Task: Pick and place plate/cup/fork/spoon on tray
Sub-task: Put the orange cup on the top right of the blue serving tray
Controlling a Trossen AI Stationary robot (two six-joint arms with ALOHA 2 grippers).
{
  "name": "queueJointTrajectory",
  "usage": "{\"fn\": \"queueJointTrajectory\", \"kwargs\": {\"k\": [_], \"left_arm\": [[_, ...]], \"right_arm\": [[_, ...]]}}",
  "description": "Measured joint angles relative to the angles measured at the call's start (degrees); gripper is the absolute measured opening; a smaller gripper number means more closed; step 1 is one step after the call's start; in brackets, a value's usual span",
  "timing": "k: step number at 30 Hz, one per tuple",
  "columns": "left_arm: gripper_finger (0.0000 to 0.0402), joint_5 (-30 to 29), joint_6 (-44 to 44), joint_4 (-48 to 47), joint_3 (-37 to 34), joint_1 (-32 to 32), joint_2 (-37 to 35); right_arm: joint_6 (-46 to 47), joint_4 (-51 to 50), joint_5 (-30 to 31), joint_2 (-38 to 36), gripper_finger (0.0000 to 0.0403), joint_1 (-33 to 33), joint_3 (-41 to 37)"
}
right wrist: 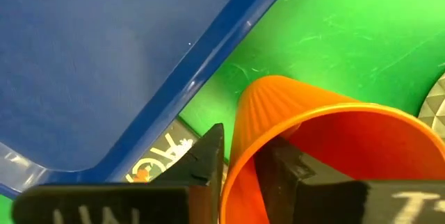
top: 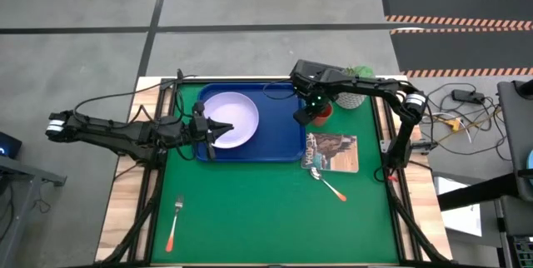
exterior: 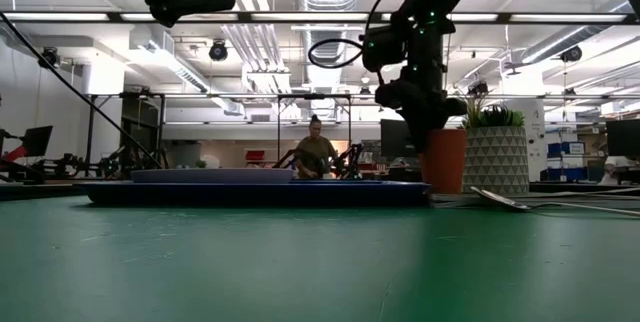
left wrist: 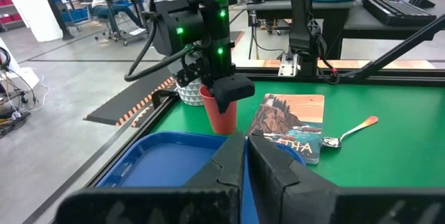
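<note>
The pale plate (top: 231, 118) lies flat in the left part of the blue tray (top: 283, 139). My left gripper (top: 223, 128) is shut and empty, raised above the plate; it also shows in the left wrist view (left wrist: 247, 156). My right gripper (top: 313, 111) is shut on the orange-red cup (exterior: 443, 162), which stands upright just off the tray's right rim, beside the white plant pot. The fork (top: 175, 222) lies on the green mat at the near left. The spoon (top: 327, 183) lies on the mat near the booklet's near edge. My right gripper holds the cup's wall at its rim (right wrist: 240, 161), on the side toward the tray, with one finger (right wrist: 299, 175) inside the cup and one (right wrist: 201, 161) outside. The fingers come from above, pointing down. The cup is upright, its base level with the mat; I cannot tell whether it is lifted clear.
A white pot with a green plant (top: 354, 93) stands right behind the cup. A printed booklet (top: 333, 151) lies on the mat to the right of the tray's near right corner. A person (exterior: 316, 152) sits in the room far behind the table.
</note>
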Motion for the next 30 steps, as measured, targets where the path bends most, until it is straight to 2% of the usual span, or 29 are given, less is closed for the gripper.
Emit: {"fn": "queueJointTrajectory", "kwargs": {"k": [13,30], "left_arm": [[0.0001,-0.01,0.0,-0.01,0.0,0.0,0.02],[0.0001,0.0,0.0,-0.02,0.0,0.0,0.02]], "right_arm": [[-0.02,0.06,0.02,-0.02,0.0012,0.0,0.0],[-0.24,-0.37,-0.07,-0.12,0.0009,-0.02,0.0]]}}
